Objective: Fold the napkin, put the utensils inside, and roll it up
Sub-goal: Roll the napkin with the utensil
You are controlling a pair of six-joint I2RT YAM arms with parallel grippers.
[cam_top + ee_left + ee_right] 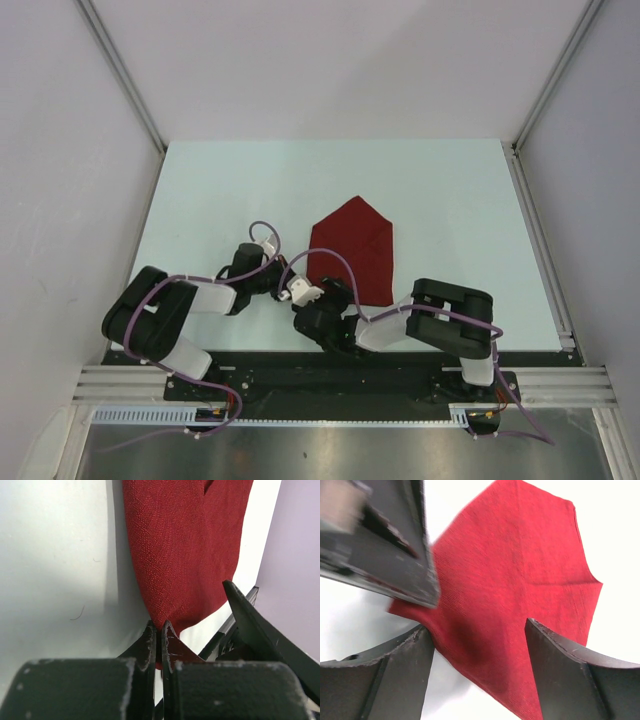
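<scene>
The dark red napkin [352, 250] lies partly folded on the table, pointed at its far end. My left gripper [303, 292] is shut on the napkin's near left corner; in the left wrist view the jaws [160, 632] pinch the cloth [185, 545], which is drawn up from the table. My right gripper [335, 303] is open just beside it, over the napkin's near edge. In the right wrist view its fingers [477, 652] straddle the cloth [520, 575], with the left gripper's body [385, 545] at the upper left. No fork is in view.
The pale table [220, 190] is bounded by grey walls and slanted frame posts [125, 75]. A black rail [330, 370] runs along the near edge. A raised strip [540, 250] lines the table's right side. Both arms crowd together at the near centre.
</scene>
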